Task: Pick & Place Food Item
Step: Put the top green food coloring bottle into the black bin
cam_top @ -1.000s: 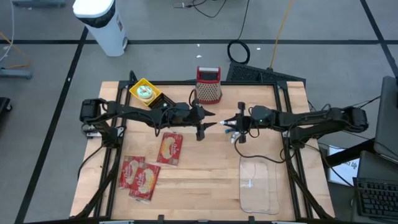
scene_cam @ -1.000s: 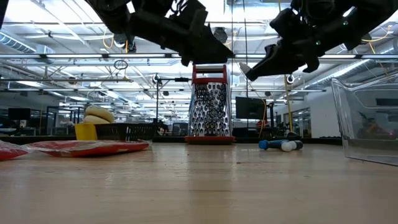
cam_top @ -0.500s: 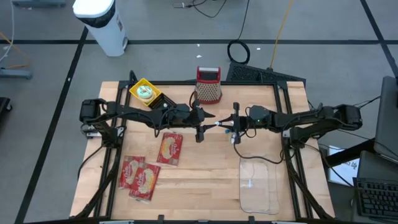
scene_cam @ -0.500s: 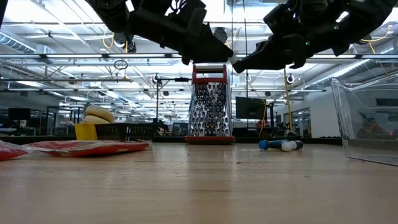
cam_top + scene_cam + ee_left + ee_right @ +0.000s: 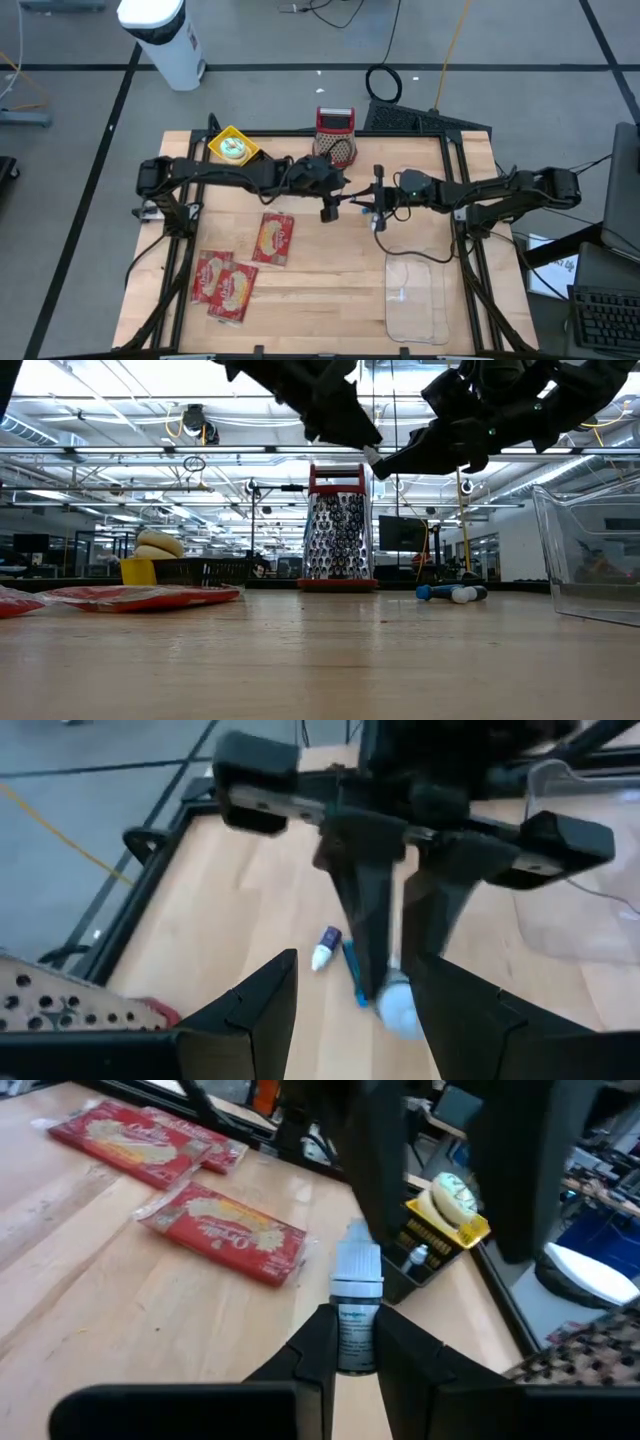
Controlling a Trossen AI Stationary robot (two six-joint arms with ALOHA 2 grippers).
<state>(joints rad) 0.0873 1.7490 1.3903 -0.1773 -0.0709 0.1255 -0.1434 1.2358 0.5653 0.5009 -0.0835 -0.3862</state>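
We are seeing both dark arms meeting above the middle of the wooden worktop point(image 5: 330, 300). The right gripper point(image 5: 352, 1342) is hanging in the air with its jaws clenched on a small white bottle with a grey cap point(image 5: 356, 1302), and this bottle is pointing toward the left gripper point(image 5: 331, 204), which is just beside it. The left gripper's jaws are standing released, with nothing between them, on either side of the right gripper's tip in the left wrist view. Under the two grippers a small blue and white marker point(image 5: 326, 949) is lying on the worktop. Three red flat food packets point(image 5: 240, 270) are lying on the left part of the worktop, well apart from the clear plastic container point(image 5: 416, 298) on the right part. A yellow basket with a round pastry point(image 5: 232, 148) and a red-topped metal grater point(image 5: 335, 135) are standing at the far edge.
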